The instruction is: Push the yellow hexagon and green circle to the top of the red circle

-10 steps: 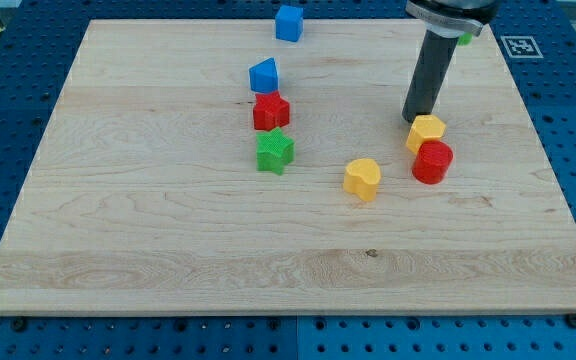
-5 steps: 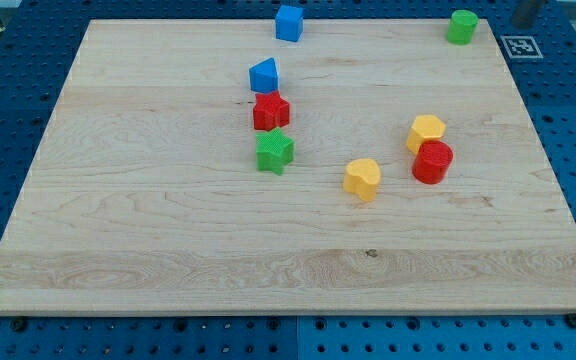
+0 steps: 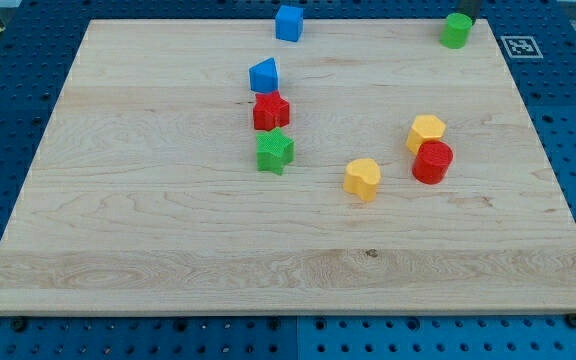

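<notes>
The yellow hexagon (image 3: 426, 131) sits on the right half of the wooden board (image 3: 168, 230), touching the red circle (image 3: 432, 162) on that circle's upper-left side, so the two form a tight pair. The green circle (image 3: 457, 29) stands well apart from them, close to the board's top edge near its top right corner. Right at the view's top edge, a small dark shape just above and to the right of the green circle looks like the rod, but too little of it shows to say where my tip is or whether it touches the block; the arm carries no pincer, so there is nothing to report as apart or together. To the left of the red circle, a little lower, lies a yellow heart-shaped block (image 3: 362, 179). Further left, near the board's middle, three blocks line up from top to bottom: a blue block (image 3: 264, 75), a red block (image 3: 270, 111) and a green star (image 3: 274, 151), each touching or almost touching its neighbour. A blue cube (image 3: 289, 22) rests at the top edge, about halfway along.
</notes>
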`<action>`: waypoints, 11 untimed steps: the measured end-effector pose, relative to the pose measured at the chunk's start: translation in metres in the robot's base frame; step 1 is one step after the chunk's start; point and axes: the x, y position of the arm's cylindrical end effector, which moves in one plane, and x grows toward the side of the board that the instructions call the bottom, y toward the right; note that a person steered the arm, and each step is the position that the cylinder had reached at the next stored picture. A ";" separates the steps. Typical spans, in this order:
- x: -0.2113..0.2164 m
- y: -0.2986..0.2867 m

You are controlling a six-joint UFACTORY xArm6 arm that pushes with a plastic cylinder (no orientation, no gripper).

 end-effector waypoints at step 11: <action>0.065 -0.095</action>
